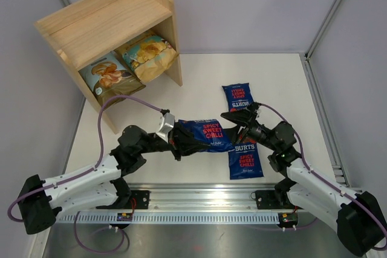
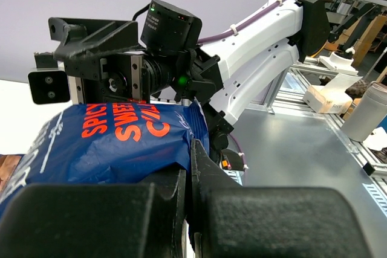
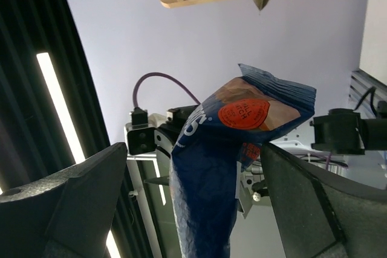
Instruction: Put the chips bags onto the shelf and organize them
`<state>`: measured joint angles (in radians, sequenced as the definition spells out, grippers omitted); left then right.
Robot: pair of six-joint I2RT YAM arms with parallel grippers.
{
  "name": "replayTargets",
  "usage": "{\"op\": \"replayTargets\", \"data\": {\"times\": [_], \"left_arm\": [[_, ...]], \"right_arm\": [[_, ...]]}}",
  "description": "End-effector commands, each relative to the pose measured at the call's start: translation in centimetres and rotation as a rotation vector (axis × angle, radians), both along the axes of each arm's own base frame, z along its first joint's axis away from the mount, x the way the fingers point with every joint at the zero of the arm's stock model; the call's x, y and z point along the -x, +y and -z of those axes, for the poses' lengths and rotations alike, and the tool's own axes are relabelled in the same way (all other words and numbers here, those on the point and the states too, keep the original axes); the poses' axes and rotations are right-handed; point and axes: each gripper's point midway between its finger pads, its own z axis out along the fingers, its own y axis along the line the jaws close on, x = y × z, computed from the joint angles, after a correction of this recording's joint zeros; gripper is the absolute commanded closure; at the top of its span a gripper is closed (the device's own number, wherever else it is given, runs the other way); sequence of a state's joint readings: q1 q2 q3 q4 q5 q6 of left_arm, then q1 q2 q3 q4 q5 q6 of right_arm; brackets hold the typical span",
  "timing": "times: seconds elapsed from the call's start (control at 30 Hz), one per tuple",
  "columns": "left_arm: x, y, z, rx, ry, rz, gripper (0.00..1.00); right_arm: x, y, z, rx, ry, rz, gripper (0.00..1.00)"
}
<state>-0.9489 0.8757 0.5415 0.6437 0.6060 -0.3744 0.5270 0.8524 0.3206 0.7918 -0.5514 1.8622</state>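
Burts bag point(image 1: 207, 133) clamped by left gripper point(image 1: 181, 142).

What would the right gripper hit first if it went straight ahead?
The glossy dark blue Spicy Sweet Chilli bag, held by the left gripper; its end sits between the open fingers of the right gripper.

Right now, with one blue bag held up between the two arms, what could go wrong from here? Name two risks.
1. The left gripper pinches only one end of the held blue bag, and the right gripper stands open around the other end. Releasing early could drop it onto the nearer flat blue bag.
2. If both grippers clamp and pull apart, the bag may tear or its chips get crushed.
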Motion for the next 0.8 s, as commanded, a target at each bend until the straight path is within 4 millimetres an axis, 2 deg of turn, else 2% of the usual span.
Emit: {"op": "replayTargets", "data": {"times": [0.0,0.07,0.27,0.4,0.47,0.5,0.53,0.63,0.67,0.73,0.77], "left_arm": [[0.5,0.1,-2.9,0.081,-0.080,0.023,1.00],[0.8,-0.1,-3.1,0.075,-0.091,0.048,1.00],[1.2,-1.0,-3.1,0.088,-0.085,0.112,1.00],[1.6,-1.3,-3.4,0.100,-0.084,0.149,1.00],[1.7,-1.4,-3.5,0.105,-0.077,0.163,1.00],[1.9,-1.2,-3.8,0.117,-0.083,0.168,1.00],[2.1,-1.1,-3.9,0.122,-0.086,0.173,1.00],[2.4,-0.9,-3.9,0.125,-0.077,0.182,1.00],[2.5,-0.7,-3.6,0.124,-0.069,0.183,1.00],[2.4,-0.6,-3.3,0.122,-0.055,0.170,1.00],[2.3,-0.6,-2.5,0.112,-0.036,0.160,1.00]], "right_arm": [[0.3,0.2,0.6,0.048,0.003,-0.017,0.00],[0.5,0.2,1.2,0.047,0.027,-0.028,0.00],[1.2,0.9,-0.1,0.023,-0.005,-0.089,0.01],[1.0,1.2,-0.6,0.005,-0.008,-0.096,0.01],[0.6,1.3,-0.6,-0.004,0.005,-0.096,0.05],[0.6,1.3,-1.0,-0.023,-0.004,-0.100,0.08],[0.3,1.5,-0.7,-0.024,0.000,-0.099,0.19],[-0.4,1.6,-0.6,-0.030,-0.020,-0.082,0.38],[-0.5,1.6,-0.7,-0.032,-0.030,-0.078,0.47],[-1.0,1.7,-0.7,-0.030,-0.048,-0.059,0.53],[-1.0,1.7,-1.2,-0.039,-0.079,-0.050,0.60]]}}
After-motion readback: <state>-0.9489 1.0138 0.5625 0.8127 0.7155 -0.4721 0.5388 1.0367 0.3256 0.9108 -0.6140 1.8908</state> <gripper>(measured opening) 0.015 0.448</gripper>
